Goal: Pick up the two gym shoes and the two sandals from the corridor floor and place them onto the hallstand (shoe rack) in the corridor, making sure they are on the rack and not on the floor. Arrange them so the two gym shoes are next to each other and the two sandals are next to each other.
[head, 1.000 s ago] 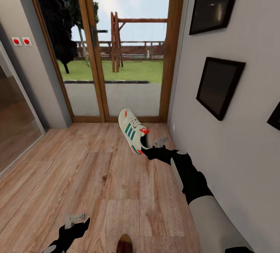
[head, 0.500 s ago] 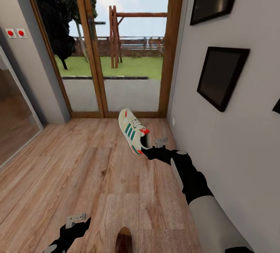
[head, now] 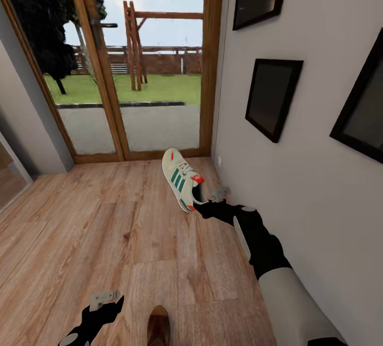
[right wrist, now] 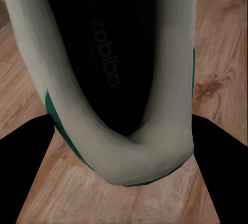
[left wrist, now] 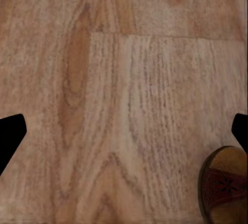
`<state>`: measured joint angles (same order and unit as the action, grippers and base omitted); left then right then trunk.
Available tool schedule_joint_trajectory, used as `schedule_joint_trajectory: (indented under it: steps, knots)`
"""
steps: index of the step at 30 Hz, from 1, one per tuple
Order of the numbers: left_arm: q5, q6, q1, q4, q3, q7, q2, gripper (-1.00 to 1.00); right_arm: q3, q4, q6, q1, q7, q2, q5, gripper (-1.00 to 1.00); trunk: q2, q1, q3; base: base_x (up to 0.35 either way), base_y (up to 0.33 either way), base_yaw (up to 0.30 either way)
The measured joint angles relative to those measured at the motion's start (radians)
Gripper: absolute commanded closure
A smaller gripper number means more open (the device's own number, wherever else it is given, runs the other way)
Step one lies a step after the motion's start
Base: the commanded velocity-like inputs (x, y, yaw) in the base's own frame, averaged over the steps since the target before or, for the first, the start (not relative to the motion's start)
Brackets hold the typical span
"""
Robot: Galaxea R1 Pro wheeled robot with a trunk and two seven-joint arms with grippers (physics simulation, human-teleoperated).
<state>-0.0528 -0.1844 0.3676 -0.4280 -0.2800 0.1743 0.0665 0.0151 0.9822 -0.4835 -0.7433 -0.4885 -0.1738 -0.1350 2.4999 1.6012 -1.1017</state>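
- As the head camera swung rightward across the last second, shifted the glass door [head: 133, 69] and the wall frames [head: 272, 96] leftward across the head view; read as a turn of the robot's body or head, not as motion of the furnishings.
- Kept the gym shoe [head: 182, 178] at the same spot relative to the right gripper [head: 205, 205] throughout, clear of the corridor floor [head: 106, 218] and carried heel-first, toe pointing toward the door.
- Showed, from the right wrist camera, the heel collar of the gym shoe [right wrist: 129, 146] pinched between the dark fingers [right wrist: 31, 182], with the insole lettering visible inside; right gripper therefore clamped on the shoe.
- Held the left gripper [head: 101, 303] low over bare planks, empty, its fingers [left wrist: 10, 136] spread wide apart at the edges of the left wrist picture.
- Left one sandal [head: 158, 325] lying on the floor just beside the left gripper, its brown toe end also caught at the corner of the left wrist picture [left wrist: 225, 185].
- Judged the step as approach: shoe secured, robot turning, presumably to bring the left gripper to the sandal.
- Judged the task far from complete, with one sandal at least yet to be lifted.
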Motion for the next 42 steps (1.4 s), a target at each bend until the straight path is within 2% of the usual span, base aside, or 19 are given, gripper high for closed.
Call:
schedule_joint_trajectory:
  steps: [5,13,24,35,37,38,41,42]
  knots:
    - [0.001,0.000,0.000,-0.002,0.000,0.000,0.000,-1.00,0.000,0.000,0.000,0.000,0.000,0.000,0.000,1.00,0.000,0.000,0.000,-0.168,0.000,-0.067]
    - [0.000,0.000,0.000,0.002,-0.001,0.000,0.000,-1.00,0.000,-0.002,0.000,0.000,0.000,0.000,0.001,1.00,0.000,0.000,0.000,-0.010,0.000,-0.013]
    - [-0.001,0.000,0.000,0.008,0.000,0.000,-0.001,-1.00,0.002,-0.005,0.000,0.000,0.000,0.000,0.001,1.00,0.000,0.000,0.000,0.000,0.000,-0.127]
    - [0.000,0.002,0.000,0.011,-0.002,0.001,-0.005,-1.00,0.002,-0.005,0.001,0.000,0.000,0.000,-0.001,1.00,0.003,0.005,-0.046,0.000,0.000,-0.004]
    - [0.001,0.003,0.000,0.011,-0.001,-0.001,-0.017,-1.00,0.002,-0.005,0.001,0.000,0.000,0.000,-0.001,1.00,0.003,0.005,-0.056,0.000,0.000,0.000]
    - [-0.003,0.004,0.001,0.010,0.000,-0.002,-0.050,-1.00,0.002,-0.005,0.000,0.000,0.000,0.000,-0.001,1.00,0.003,0.006,-0.061,0.000,0.000,0.000]
    - [-0.020,0.005,0.003,0.004,0.013,-0.024,-0.098,-1.00,0.002,-0.005,0.001,0.000,0.000,0.000,-0.001,1.00,0.004,0.007,-0.075,0.000,0.000,0.000]
    - [-0.036,0.006,0.004,0.002,0.025,-0.050,-0.115,-1.00,0.002,-0.005,0.000,0.000,0.000,0.000,0.001,1.00,0.004,0.007,-0.076,0.000,0.000,0.000]
